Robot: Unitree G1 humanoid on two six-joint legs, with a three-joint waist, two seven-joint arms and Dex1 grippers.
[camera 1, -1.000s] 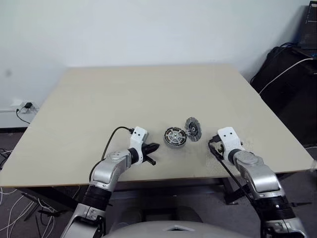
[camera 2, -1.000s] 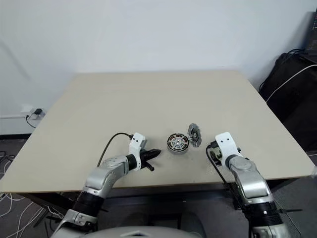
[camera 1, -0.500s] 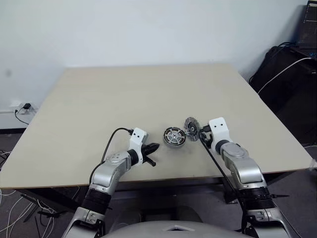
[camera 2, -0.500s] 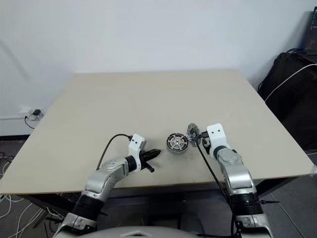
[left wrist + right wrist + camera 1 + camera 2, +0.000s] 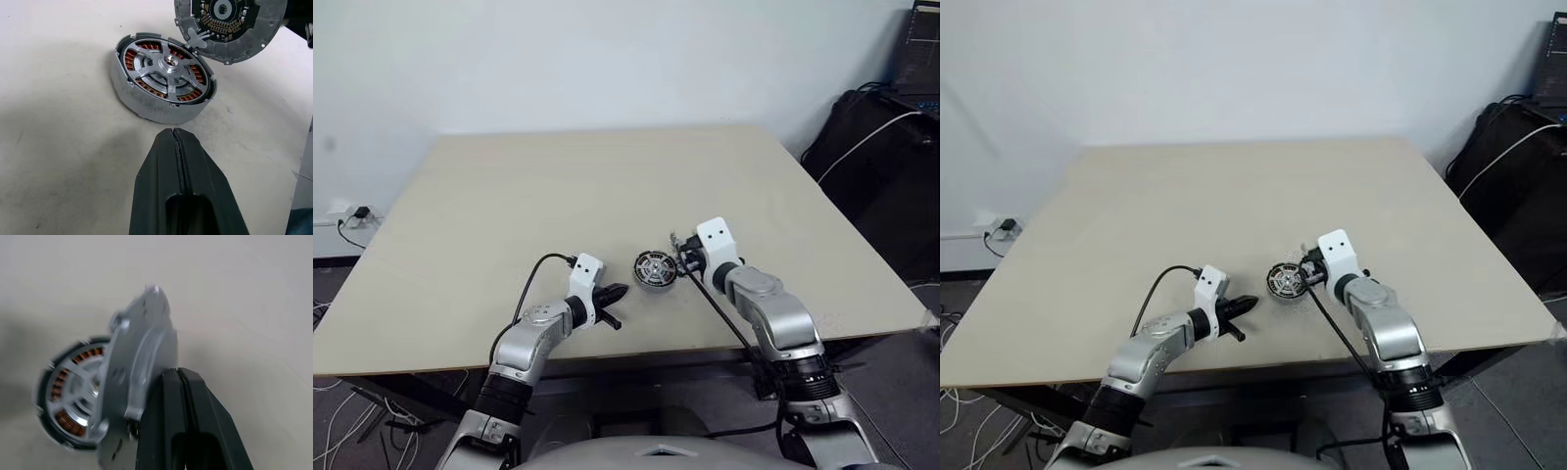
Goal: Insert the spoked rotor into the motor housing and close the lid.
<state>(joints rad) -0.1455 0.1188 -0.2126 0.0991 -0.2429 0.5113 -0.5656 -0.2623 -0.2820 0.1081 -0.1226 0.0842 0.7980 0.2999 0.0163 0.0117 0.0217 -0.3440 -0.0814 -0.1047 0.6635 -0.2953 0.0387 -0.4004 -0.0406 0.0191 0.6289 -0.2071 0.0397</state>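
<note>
- The motor housing [image 5: 164,88] lies flat on the beige table [image 5: 607,186], near the table's front edge, with its open face up. It has not moved since the earlier frames.
- The spoked rotor [image 5: 167,67] sits inside the motor housing: silver spokes run out from a central hub, and copper-brown windings show between them.
- The lid [image 5: 230,24] stands tilted up on edge at the motor housing's right rim, its inner face with a ring of copper parts turned toward the housing. The left wrist view shows its lower edge meeting the housing's rim.
- A second ago the lid stood apart, just to the right of the motor housing; now it leans close over the housing's right side.
- The right gripper [image 5: 180,374] has swung in from well to the right of the motor housing to the lid's outer face. Its two black fingers are pressed together with nothing between them, their tips against the back of the lid.
- The left gripper [image 5: 173,132] hangs just left of the motor housing, as it did a second ago, with its fingers pressed tight together, pinching nothing, tips aimed at the housing's near wall but apart from it.
- A black cable [image 5: 533,274] loops over the table from the left wrist, left of the motor housing.
</note>
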